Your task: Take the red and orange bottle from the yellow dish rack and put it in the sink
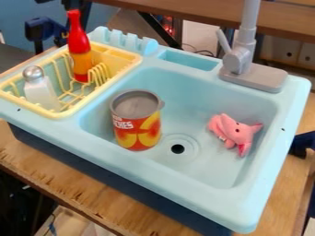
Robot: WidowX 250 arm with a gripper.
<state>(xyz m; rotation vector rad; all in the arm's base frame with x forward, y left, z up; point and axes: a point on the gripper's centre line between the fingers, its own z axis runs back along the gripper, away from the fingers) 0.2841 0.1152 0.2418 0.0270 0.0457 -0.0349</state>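
- Two things in the pale-blue plastic basin [212, 168]: red-yellow cylindrical can [137, 120], near left edge; pink plush toy [236, 131], near right.
- Yellow rack [120, 51], left: red-orange bottle [80, 50], silver-topped white shaker [39, 90].
- End effector: open or closed, cannot tell.

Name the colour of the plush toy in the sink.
The plush toy is pink, showing best in the camera view.

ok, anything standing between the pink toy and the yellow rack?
Yes: the can stands upright in the sink, roughly on the straight line from the pink toy to the yellow rack. Past it, the basin's side wall and the rack's rim are in between too.
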